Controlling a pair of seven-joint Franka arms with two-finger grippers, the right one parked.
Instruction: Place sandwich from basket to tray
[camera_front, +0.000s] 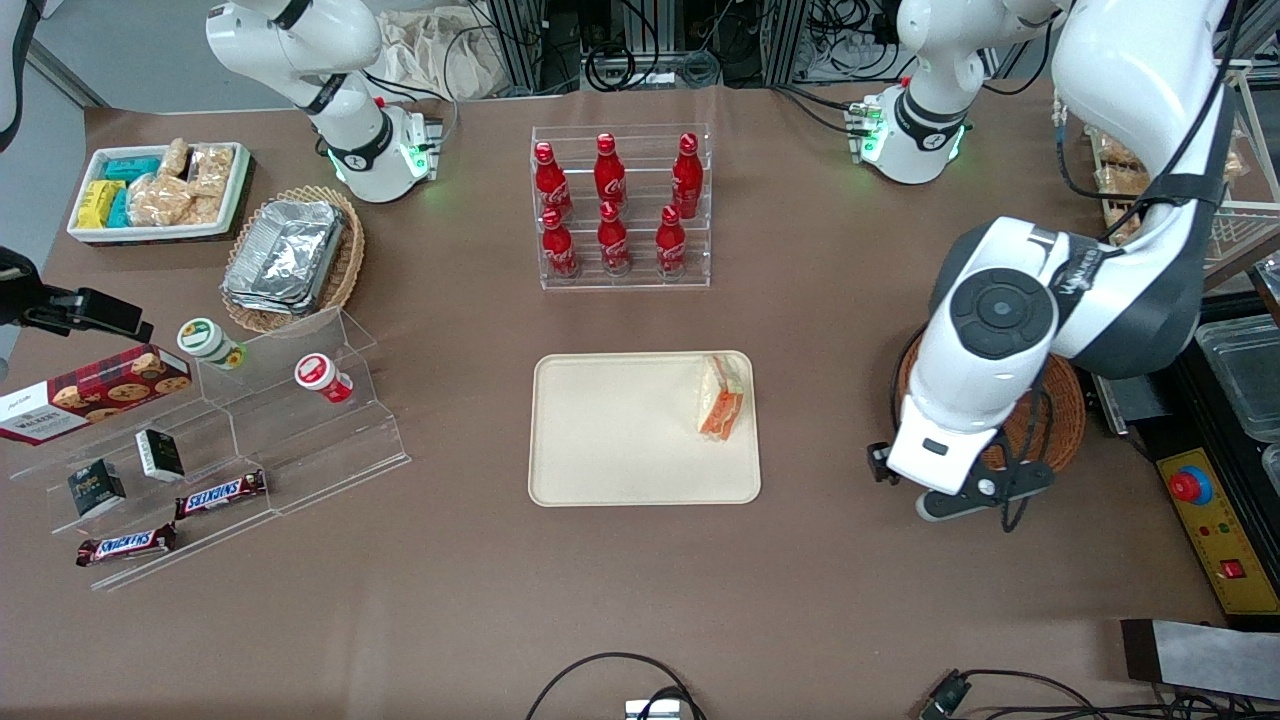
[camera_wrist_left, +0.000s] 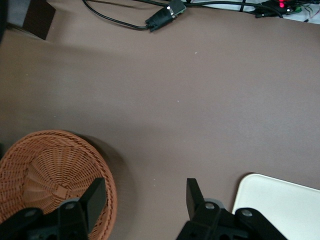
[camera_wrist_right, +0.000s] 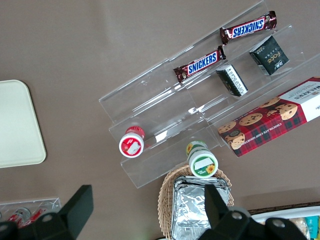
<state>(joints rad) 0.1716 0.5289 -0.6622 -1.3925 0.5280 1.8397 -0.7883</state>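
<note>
Sandwich (camera_front: 721, 398) lay on the tray (camera_front: 620, 440), wrapped, at the tray's edge nearest the working arm's end, orange filling edge pointing toward the front camera. Tray sat flat mid-table, nothing else on it. Basket (camera_front: 1062, 420), reddish-brown wicker, was on the table toward the working arm's end, well apart from the tray, mostly covered by the left arm in the front view; the wrist view showed its inside (camera_wrist_left: 50, 175) holding nothing. Gripper (camera_wrist_left: 145, 200) hung above bare table between basket and tray, fingers (camera_wrist_left: 95, 197) spread wide apart, gripping nothing. One finger sat over the basket rim, the other near the tray corner (camera_wrist_left: 280, 200). Not touching either, as far as visible.

Other stuff: acrylic rack of red cola bottles (camera_front: 620, 205) farther from the front camera than the tray. Toward the parked arm's end: tan oval basket with foil containers (camera_front: 290, 255), white bin of snack packets (camera_front: 160, 190), clear stepped display (camera_front: 250, 440) with two Snickers bars (camera_front: 220, 492), small dark boxes (camera_front: 160, 455), a cookie box (camera_front: 95, 392) and two small cups (camera_front: 322, 377). Black cable (camera_wrist_left: 150, 20) lay on the table in the wrist view.
</note>
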